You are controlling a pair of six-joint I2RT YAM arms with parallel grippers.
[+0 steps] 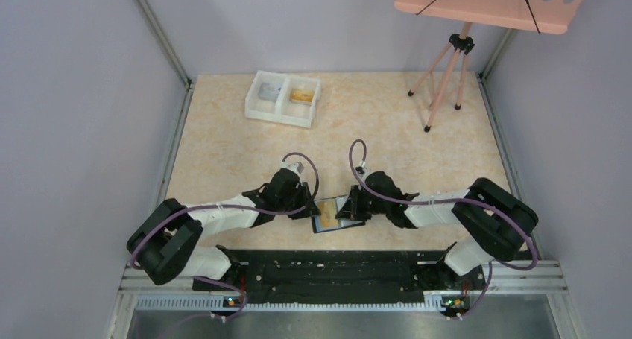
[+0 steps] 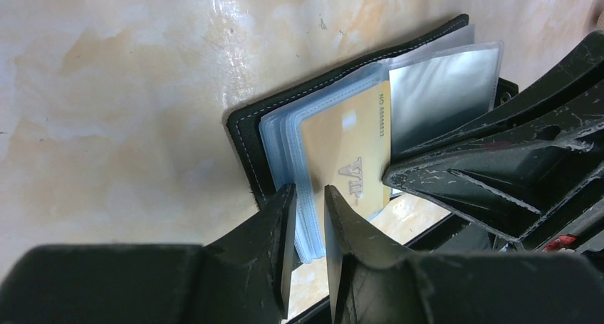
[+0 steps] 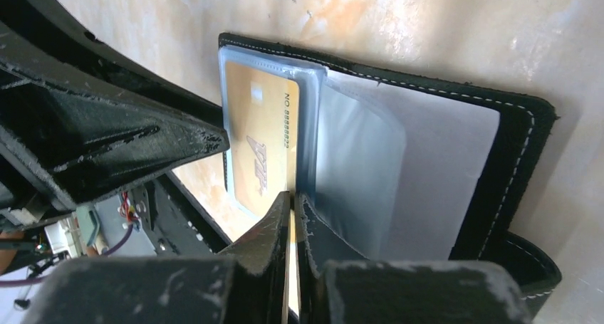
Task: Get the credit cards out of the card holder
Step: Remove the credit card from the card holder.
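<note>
The black card holder (image 1: 328, 223) lies open near the table's front edge, between my two grippers. Its clear plastic sleeves (image 2: 285, 135) fan up from the black stitched cover (image 2: 246, 142). A gold credit card (image 2: 342, 142) marked VIP sits in the front sleeve. My left gripper (image 2: 310, 194) is shut on the edge of the sleeve stack. My right gripper (image 3: 293, 197) is shut on the right edge of the gold card (image 3: 256, 121), next to an empty sleeve (image 3: 356, 160). From above, the left gripper (image 1: 311, 208) and the right gripper (image 1: 349, 207) almost touch over the holder.
A white two-compartment tray (image 1: 253, 104) stands at the back, with a silvery card in its left half and an orange one in its right. A pink tripod stand (image 1: 446, 74) is at the back right. Walls close in both sides. A black rail (image 1: 328, 268) runs along the front.
</note>
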